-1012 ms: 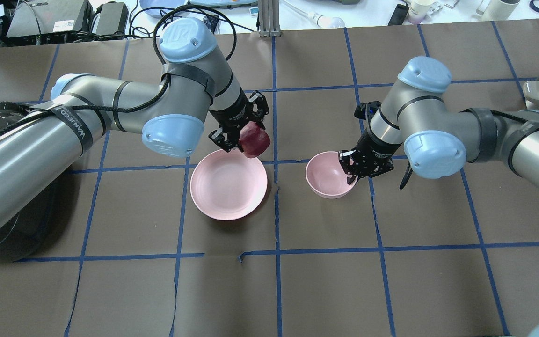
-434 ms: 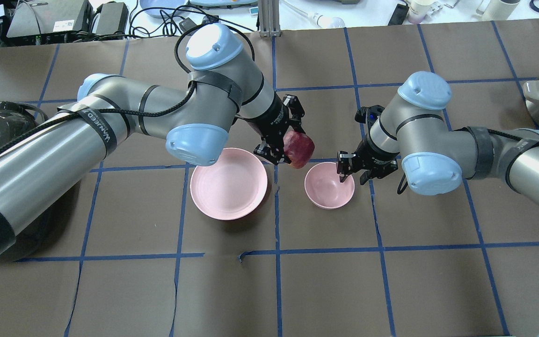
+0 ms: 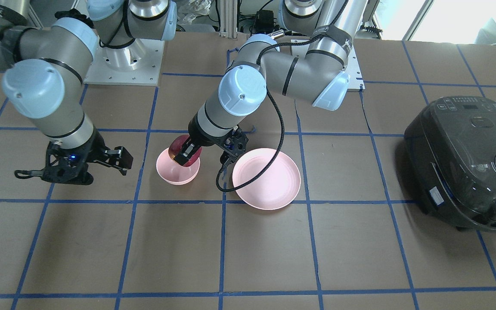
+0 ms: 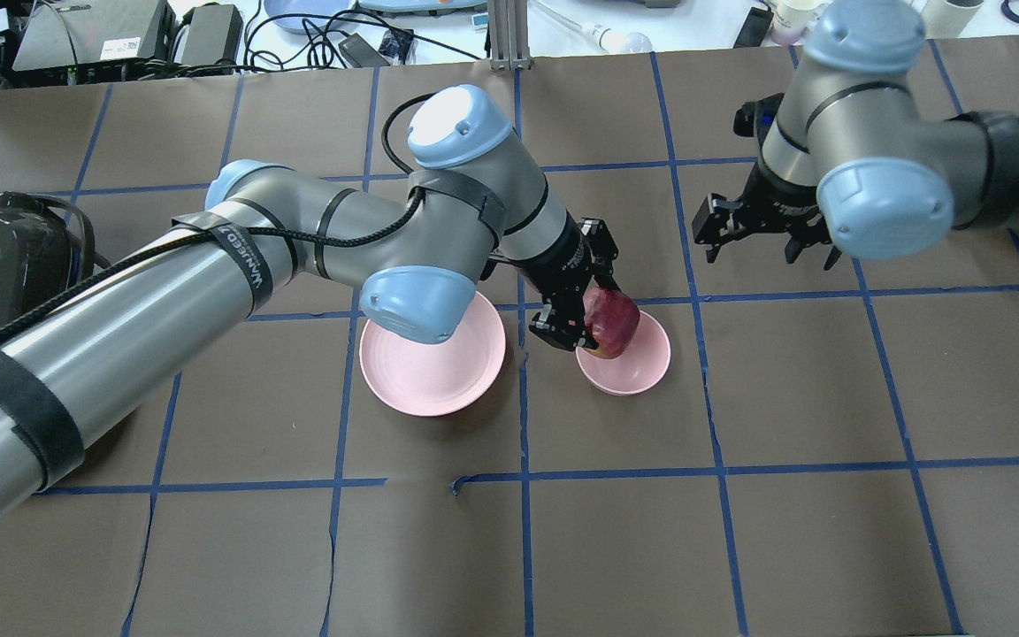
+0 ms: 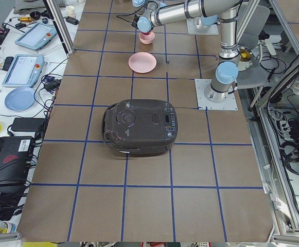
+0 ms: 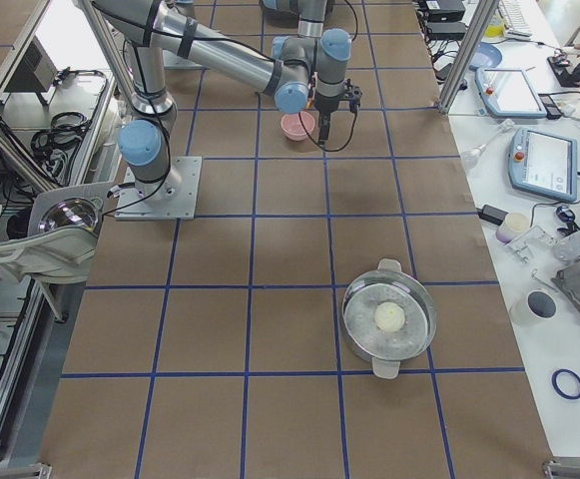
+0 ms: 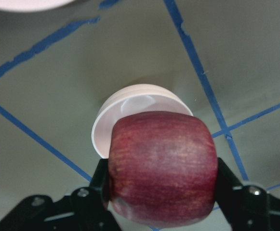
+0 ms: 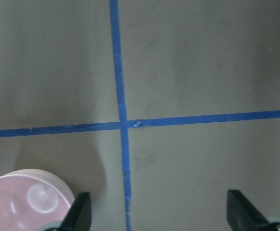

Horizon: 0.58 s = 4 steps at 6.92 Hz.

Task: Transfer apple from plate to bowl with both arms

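My left gripper (image 4: 599,317) is shut on the dark red apple (image 4: 616,323) and holds it just above the small pink bowl (image 4: 642,376). In the left wrist view the apple (image 7: 161,168) sits between both fingers (image 7: 101,178) with the bowl (image 7: 130,103) right below. In the front view the apple (image 3: 178,142) hangs over the bowl (image 3: 175,181). The wide pink plate (image 4: 425,376) is empty beside the bowl. My right gripper (image 4: 768,257) is open and empty, away from the bowl on its far right; the bowl's rim (image 8: 29,199) shows at the corner of its view.
A black rice cooker (image 3: 467,163) stands at the table's end on my left side. A steel pot with a glass lid (image 6: 389,317) stands toward the end on my right. Blue tape lines cross the brown table.
My left gripper has carried the apple to the right, from over the plate's edge to over the bowl. My right gripper has left the bowl's rim and drawn back, farther away and to the right.
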Tool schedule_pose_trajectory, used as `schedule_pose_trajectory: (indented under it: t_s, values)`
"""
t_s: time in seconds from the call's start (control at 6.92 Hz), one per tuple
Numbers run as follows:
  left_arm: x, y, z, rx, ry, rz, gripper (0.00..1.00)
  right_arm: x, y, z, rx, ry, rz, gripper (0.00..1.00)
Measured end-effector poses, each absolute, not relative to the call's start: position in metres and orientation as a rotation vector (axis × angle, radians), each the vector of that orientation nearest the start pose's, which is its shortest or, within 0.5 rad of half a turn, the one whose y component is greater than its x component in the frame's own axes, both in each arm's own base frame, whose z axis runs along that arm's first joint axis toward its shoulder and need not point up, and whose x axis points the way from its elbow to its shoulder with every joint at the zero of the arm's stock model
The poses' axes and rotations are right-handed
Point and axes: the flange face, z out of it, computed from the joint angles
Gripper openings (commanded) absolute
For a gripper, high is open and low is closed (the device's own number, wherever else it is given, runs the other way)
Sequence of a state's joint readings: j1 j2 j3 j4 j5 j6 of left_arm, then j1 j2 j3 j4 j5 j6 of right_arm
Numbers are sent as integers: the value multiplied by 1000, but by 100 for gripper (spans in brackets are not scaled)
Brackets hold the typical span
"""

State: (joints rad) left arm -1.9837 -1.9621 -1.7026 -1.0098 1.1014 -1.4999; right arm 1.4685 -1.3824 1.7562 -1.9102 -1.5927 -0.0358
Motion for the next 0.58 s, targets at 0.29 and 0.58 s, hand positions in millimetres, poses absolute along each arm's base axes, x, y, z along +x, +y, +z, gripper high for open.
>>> schedule_pose_trajectory:
  t_s: [0.29,0.58]
  values:
    - [-422,-478,247,-1726,2889,647,0,31,-566,380,158,3174,38,100]
    - [-427,-482,225,-1724,2884,643,81,25,-557,408,188,3176,26,100]
